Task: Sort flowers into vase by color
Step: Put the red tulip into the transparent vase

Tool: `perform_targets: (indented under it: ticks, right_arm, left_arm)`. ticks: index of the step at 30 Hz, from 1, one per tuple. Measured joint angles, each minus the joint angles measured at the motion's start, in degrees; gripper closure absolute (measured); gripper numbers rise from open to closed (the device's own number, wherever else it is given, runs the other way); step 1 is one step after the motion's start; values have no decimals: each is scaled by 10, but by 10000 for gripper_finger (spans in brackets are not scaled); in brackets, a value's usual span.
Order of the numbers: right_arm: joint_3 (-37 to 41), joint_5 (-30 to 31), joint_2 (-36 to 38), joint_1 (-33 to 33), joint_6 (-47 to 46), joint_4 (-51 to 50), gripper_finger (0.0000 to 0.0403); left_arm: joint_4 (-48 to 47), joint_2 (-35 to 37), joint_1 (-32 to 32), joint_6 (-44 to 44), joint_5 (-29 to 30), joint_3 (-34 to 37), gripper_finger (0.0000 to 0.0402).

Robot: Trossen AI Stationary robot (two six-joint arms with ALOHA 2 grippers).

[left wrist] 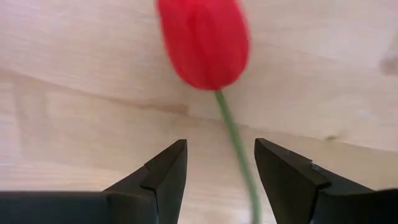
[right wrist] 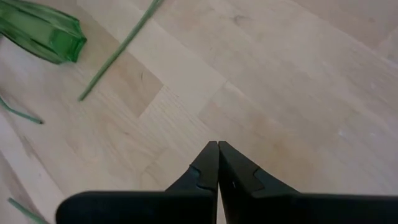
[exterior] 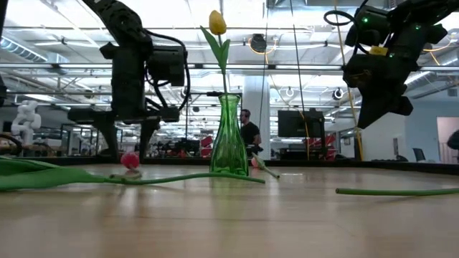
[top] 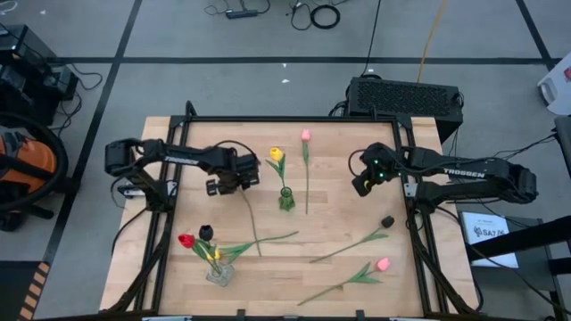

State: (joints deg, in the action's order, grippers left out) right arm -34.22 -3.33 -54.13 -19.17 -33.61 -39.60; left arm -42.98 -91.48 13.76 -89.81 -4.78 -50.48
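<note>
My left gripper (top: 227, 185) is open, low over the table left of the green vase (top: 285, 199). Its fingers stand on either side of the thin green stem (left wrist: 235, 143) of a red tulip (left wrist: 202, 43), just below the head, without touching it. That tulip lies flat on the wood, and its stem (top: 252, 223) runs toward the near edge. The green vase holds one yellow tulip (top: 277, 154). A clear vase (top: 219, 273) near the front left holds red, black and yellow tulips. My right gripper (top: 359, 185) is shut and hovers over bare wood right of the green vase.
A pink tulip (top: 306, 135) lies just right of the green vase, its stem pointing toward the near edge. A black tulip (top: 387, 221) and another pink tulip (top: 384, 264) lie at the front right. A black box (top: 406, 96) sits beyond the table's far edge.
</note>
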Motion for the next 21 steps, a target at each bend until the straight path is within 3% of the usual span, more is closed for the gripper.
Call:
perform_targets:
  ticks: [7, 21]
  right_arm:
    - [0, 0, 0, 10, -2, -2, 403]
    - [0, 3, 0, 10, -2, -1, 403]
  left_arm:
    - [21, 12, -15, -44, -16, -1, 206]
    - [44, -44, -24, -59, 4, -2, 207]
